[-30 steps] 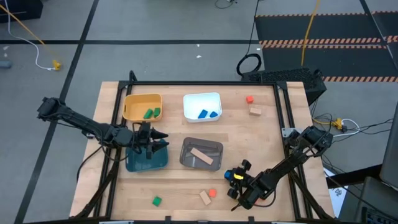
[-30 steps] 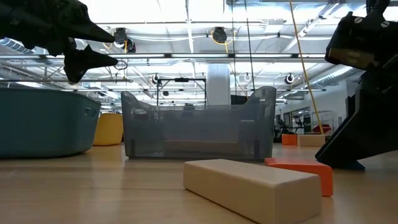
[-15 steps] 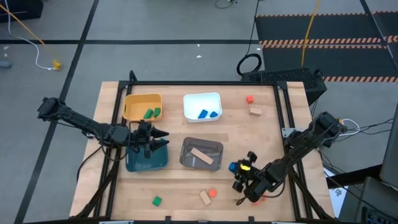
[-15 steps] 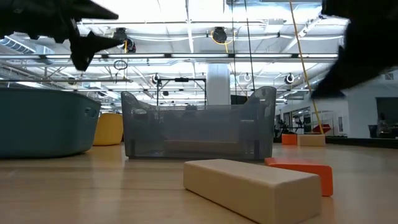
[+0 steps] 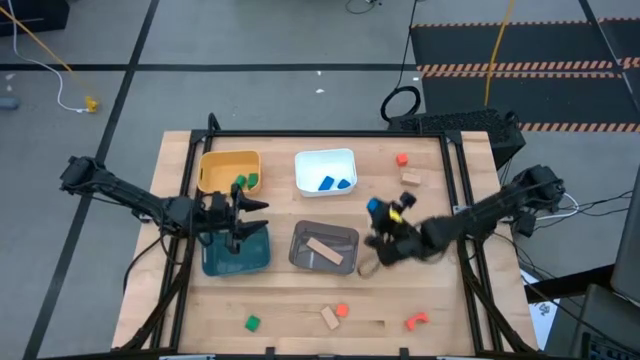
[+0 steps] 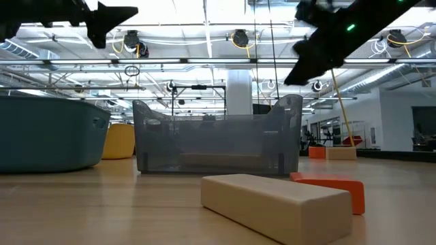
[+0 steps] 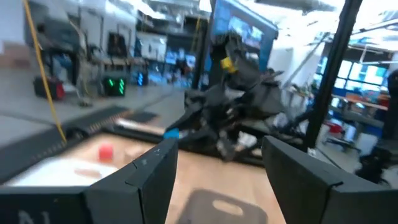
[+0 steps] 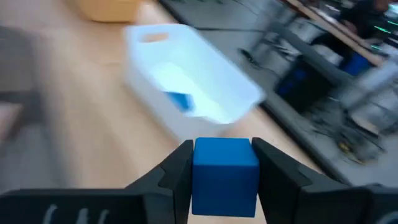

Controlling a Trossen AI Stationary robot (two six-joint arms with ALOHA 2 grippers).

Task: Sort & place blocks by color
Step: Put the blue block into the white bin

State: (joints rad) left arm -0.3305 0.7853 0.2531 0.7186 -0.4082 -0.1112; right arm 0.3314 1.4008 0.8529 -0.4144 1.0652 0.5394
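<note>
Grey bin (image 5: pixel 324 246) beside blue block (image 8: pixel 224 176)

Grey floor (image 5: pixel 250 40), bright ceiling lights (image 6: pixel 204 13)

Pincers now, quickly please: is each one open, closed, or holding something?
Left pincer: open, empty, above the teal bin.
Right pincer: closed on a blue cube, between grey bin and white bin.
</note>
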